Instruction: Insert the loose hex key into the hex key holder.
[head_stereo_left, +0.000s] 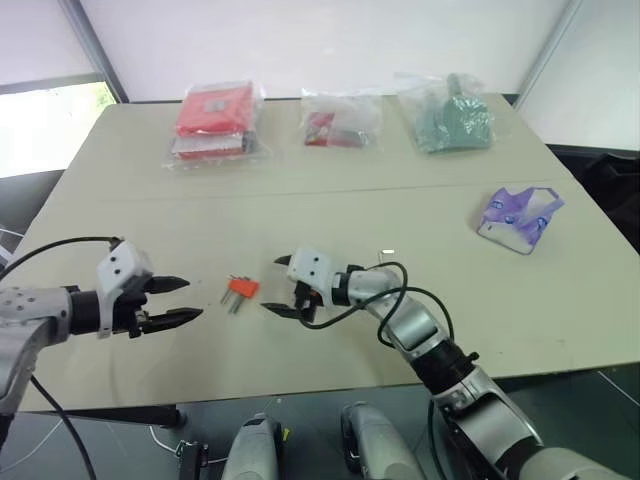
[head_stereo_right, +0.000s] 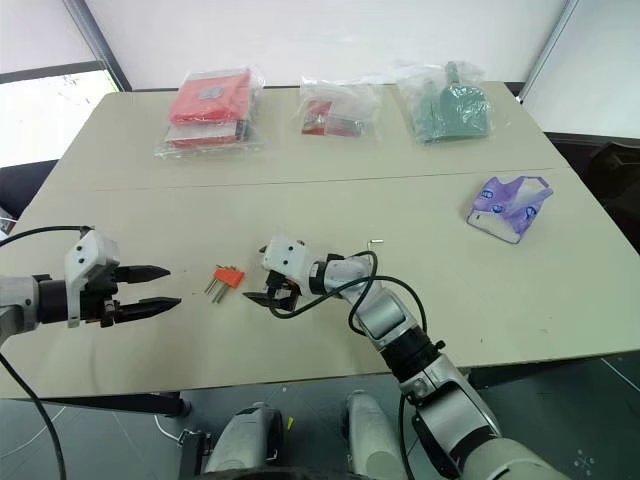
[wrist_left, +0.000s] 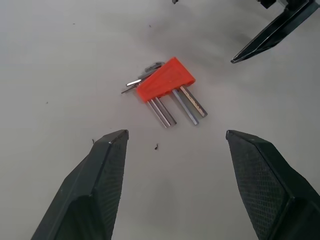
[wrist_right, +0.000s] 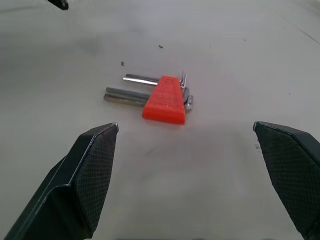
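Orange-red plastic block, the hex key holder (head_stereo_left: 242, 287), lies flat on the beige worktop (head_stereo_left: 330, 215), several grey keys projecting from it. You have it directly between your two sets of jaws, touched by neither.

Left gripper (head_stereo_left: 177, 302): jaws apart, empty, level with the holder and pointing at it from its left, with bare worktop in between. Its wrist view shows the holder ahead, beyond the two fingertips (wrist_left: 112, 150).

Right gripper (head_stereo_left: 283, 288): jaws spread wide, empty, pointing at the holder from its right and nearer to it than the left set. Its wrist view frames the holder ahead, in line with the gap between its fingers.

Loose hex key (head_stereo_right: 376, 242): a small pale metal piece, too small to make out clearly, lying on the worktop behind your right wrist, well apart from the holder.

Open room: worktop around the holder is bare on all sides, and the near edge lies close below both arms.

Far edge row: red packet in clear plastic (head_stereo_left: 213, 122), a clear bag with red contents (head_stereo_left: 338, 122), a green bagged item (head_stereo_left: 452, 118). Purple-and-white pouch (head_stereo_left: 520, 217) sits near the right edge. All well apart from both jaws.
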